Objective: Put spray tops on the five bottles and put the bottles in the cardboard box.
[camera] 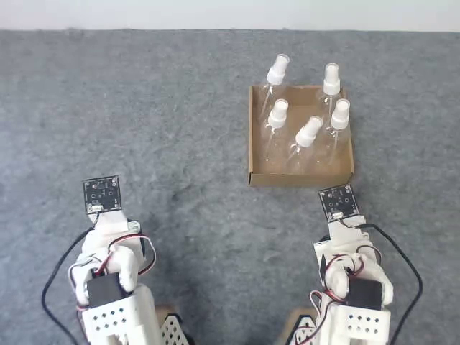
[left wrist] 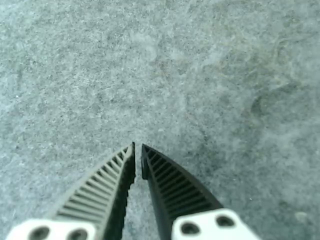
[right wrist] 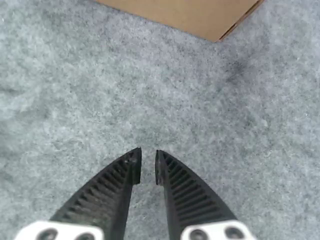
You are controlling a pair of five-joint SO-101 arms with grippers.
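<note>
Grey, felt-like matting covers the whole table, with a pale strip along the edge beyond the cardboard box.

Left gripper: ribbed fingers drawn together to a thin slit, clenched on nothing, poised over bare matting. Its arm rests well apart from the cardboard box, off the box's left side and nearer the robot.

Right gripper: fingers likewise nearly closed and empty, over matting just short of the box, whose near wall lies ahead of the tips. Its arm sits on the robot's side of the box, close to the near right corner.

Five bottles: clear, apparently all standing inside the box, each capped with a white spray top. Two stand by the far wall and three nearer the middle.

Step in hand, as judged: both parts of the task look finished, with no bottle or top left outside the box. The next move calls for no further grasp. At most, check that each top is seated, which cannot be confirmed from above.
</note>
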